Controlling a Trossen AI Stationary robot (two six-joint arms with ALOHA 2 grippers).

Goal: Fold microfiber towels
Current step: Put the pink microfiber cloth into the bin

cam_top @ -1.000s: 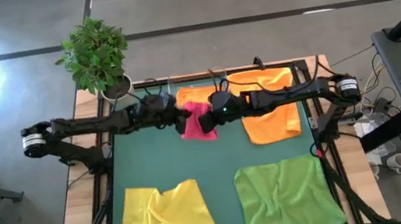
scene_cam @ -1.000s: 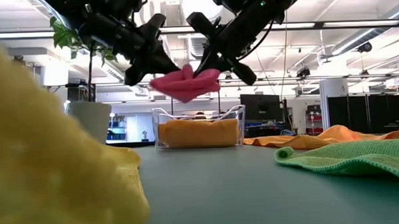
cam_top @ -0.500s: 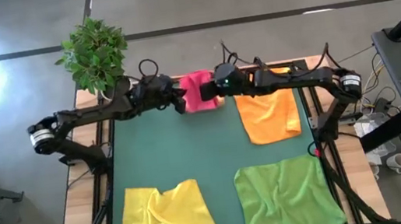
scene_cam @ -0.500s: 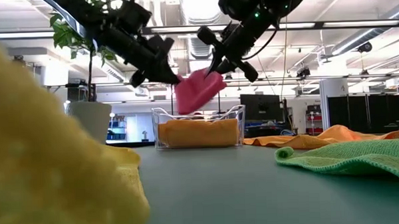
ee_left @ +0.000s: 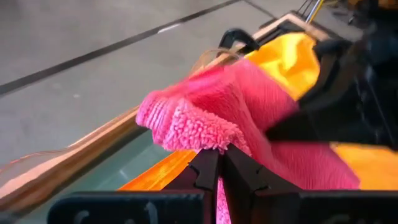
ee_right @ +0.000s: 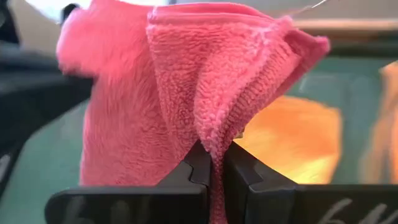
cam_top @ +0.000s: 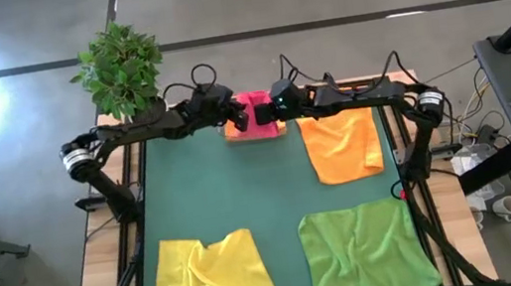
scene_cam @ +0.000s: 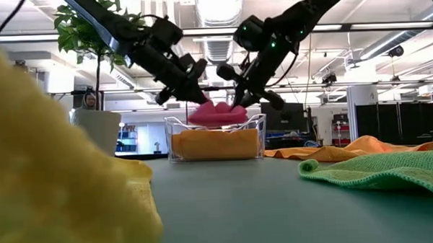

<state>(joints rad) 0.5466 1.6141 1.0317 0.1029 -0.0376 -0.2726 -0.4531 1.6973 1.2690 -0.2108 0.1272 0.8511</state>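
Observation:
A folded pink towel (cam_top: 254, 115) hangs between my two grippers over the clear tray (scene_cam: 216, 139) at the table's far edge; the tray holds a folded orange towel (scene_cam: 216, 144). My left gripper (cam_top: 235, 117) is shut on the pink towel's left side, my right gripper (cam_top: 269, 113) on its right side. The pink towel's underside sits at the tray's rim (scene_cam: 216, 114). A second orange towel (cam_top: 344, 144) lies flat at the far right, a yellow one (cam_top: 213, 279) crumpled at the near left, a green one (cam_top: 366, 253) at the near right. My left gripper pinches the pink towel's left edge (ee_left: 208, 142) between its two fingers, several layers thick, slanting down from the table's left. The towel sags toward the tray. My right gripper pinches the towel's right folded edge (ee_right: 214, 144) between its two fingers, several layers, slanting down from the table's right.
A potted plant (cam_top: 123, 69) stands at the far left corner, beside the left arm. The dark green mat (cam_top: 264, 202) is bare in the middle. Cables (cam_top: 306, 71) run behind the tray at the far edge.
Both grippers have carried the pink towel toward the table's far edge and down, from above the mat to over the tray. The towel, which hung bunched and high, now sits low at the tray's rim over the orange towel.

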